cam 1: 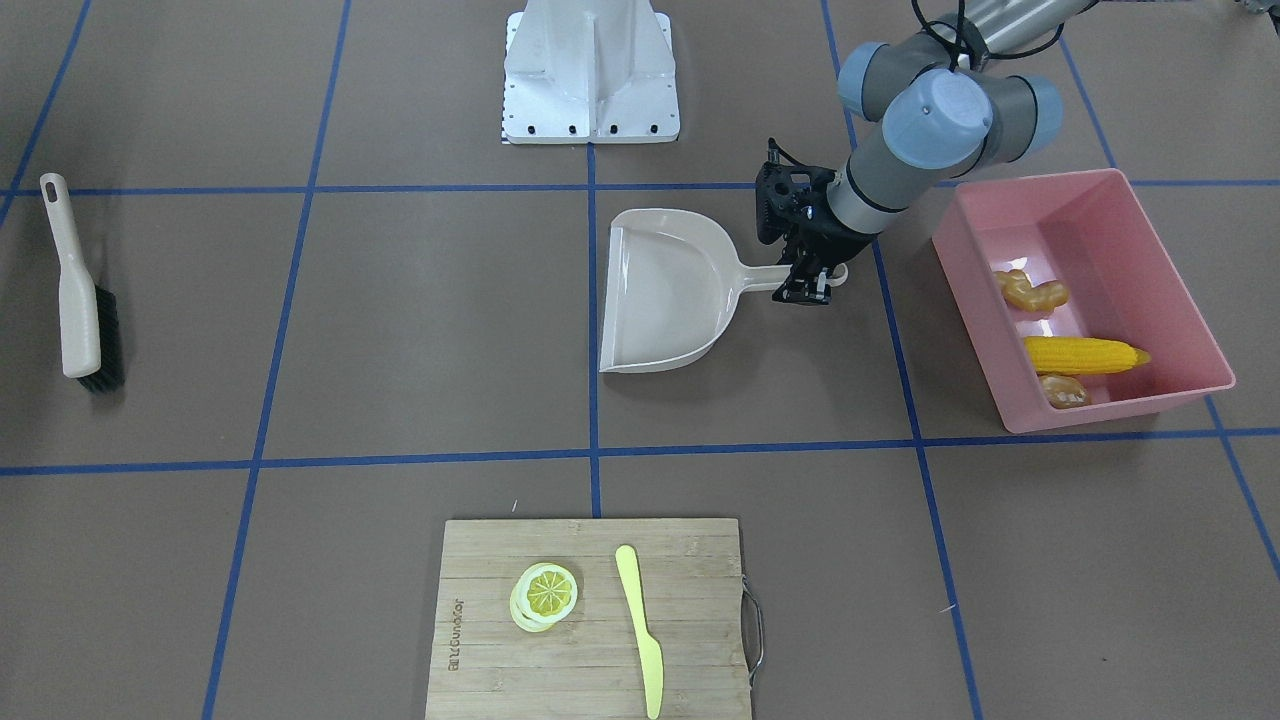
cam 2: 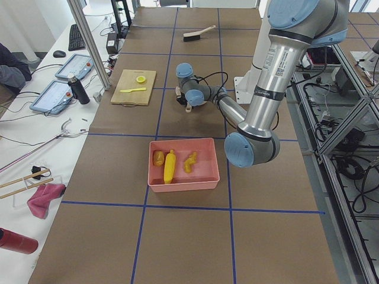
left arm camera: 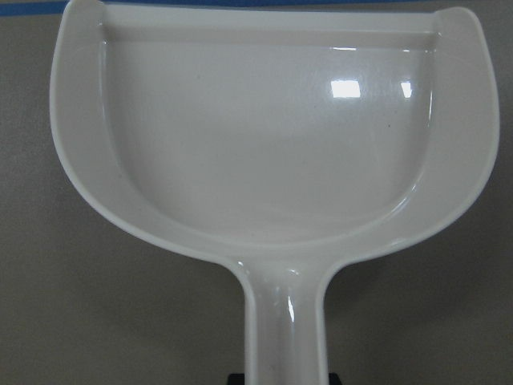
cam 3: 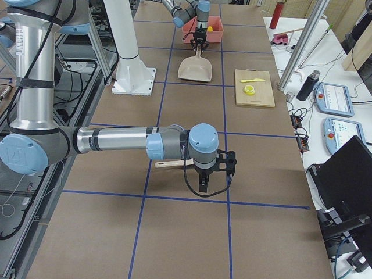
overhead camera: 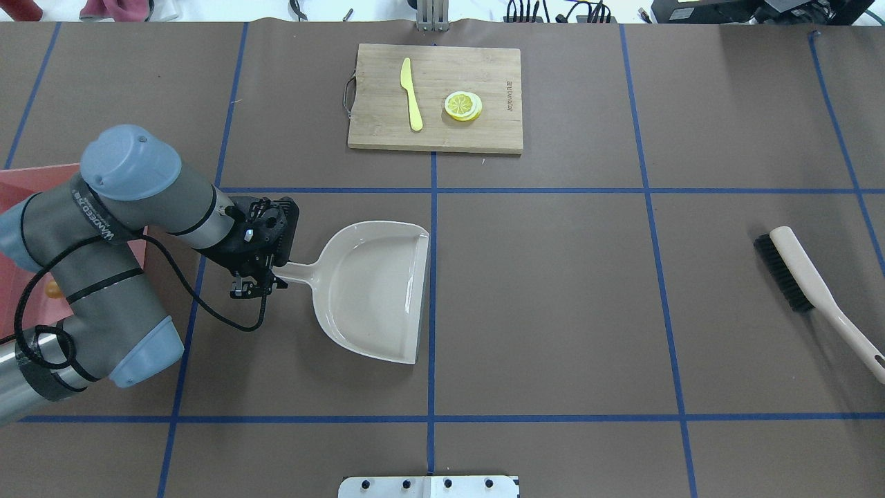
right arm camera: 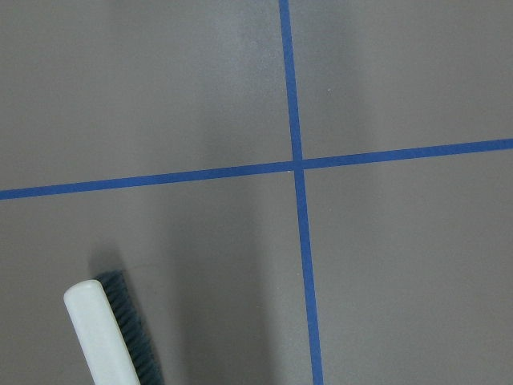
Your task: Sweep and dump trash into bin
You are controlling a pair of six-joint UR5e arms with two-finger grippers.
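Clamping the tip of the dustpan's handle [left arm camera: 284, 337], the left gripper [overhead camera: 251, 287] points down at the table [overhead camera: 553, 311]. In the left wrist view its jaws sit narrow, close against either side of the handle.

Taking directions from the overhead view, the dustpan [overhead camera: 373, 290] spreads from the gripper toward 3 o'clock. It lies flat on the table with its open lip at the far end, and it is empty. At 9 o'clock, mostly hidden behind the left arm [overhead camera: 104, 228] in that view, sits the bin [cam 1: 1120, 408]. The front-facing view shows the corn cob [cam 1: 1080, 355], the ginger root [cam 1: 1035, 292] and the potato [cam 1: 1065, 390] all lying inside it.

Toward 1 o'clock, well apart, is the cutting board [overhead camera: 484, 135] with the lemon slice [overhead camera: 463, 105] and the knife [overhead camera: 412, 93]. Far out at 3 o'clock lies the brush [overhead camera: 809, 277]. The right gripper [cam 3: 214, 183] hangs near it, but it shows only in the side view, where it is plainly open.

The dumping looks done, and the step in hand seems to be parking the dustpan. The next move calls for spreading the jaws fully, then lifting straight up so the handle is not dragged along.
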